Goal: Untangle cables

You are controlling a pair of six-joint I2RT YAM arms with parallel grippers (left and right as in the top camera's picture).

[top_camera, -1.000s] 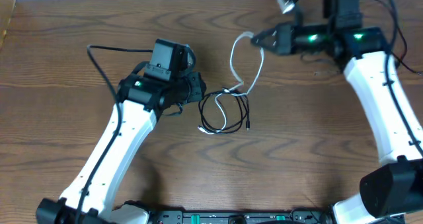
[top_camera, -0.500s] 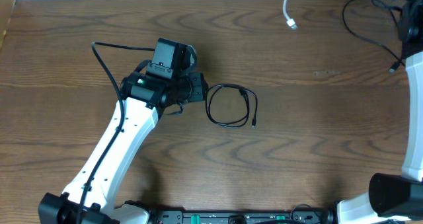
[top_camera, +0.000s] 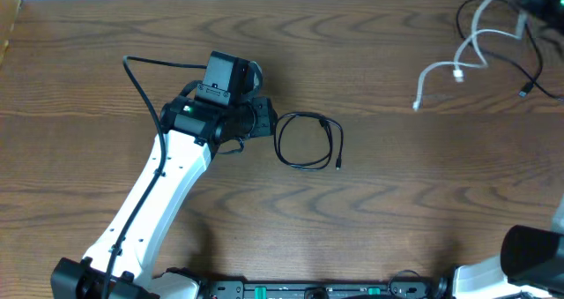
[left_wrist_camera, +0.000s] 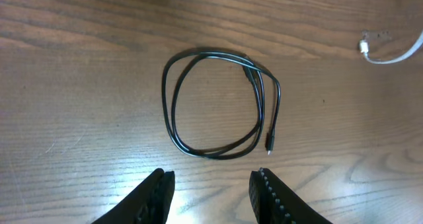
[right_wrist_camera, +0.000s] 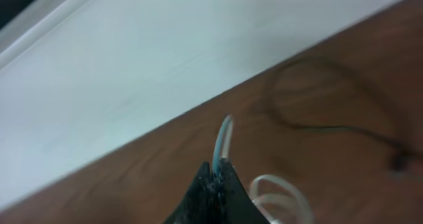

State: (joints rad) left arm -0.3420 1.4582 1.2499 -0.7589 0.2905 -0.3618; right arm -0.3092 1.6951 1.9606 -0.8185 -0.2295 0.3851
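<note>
The black cable (top_camera: 308, 141) lies on the wooden table as a small round coil, its plug end (top_camera: 338, 165) at the lower right. My left gripper (top_camera: 272, 123) stands open just left of the coil, touching nothing. In the left wrist view the black cable (left_wrist_camera: 173, 112) lies ahead of the left gripper (left_wrist_camera: 211, 183), with nothing between the fingers. The white cable (top_camera: 438, 68) hangs in loose curves at the far right, apart from the black one. My right gripper (right_wrist_camera: 219, 168) is shut on the white cable (right_wrist_camera: 226, 133); overhead it is a dark blur (top_camera: 539, 1) at the top right corner.
Another black cable trails across the table's far right. A white wall (right_wrist_camera: 132, 59) runs along the table's back edge. One white plug end (left_wrist_camera: 365, 47) shows at the upper right of the left wrist view. The left arm (top_camera: 167, 184) crosses the lower left.
The right gripper has drawn the white cable out of the black coil and carried it to the far right corner. The black coil stayed put. The left jaws have widened slightly.
</note>
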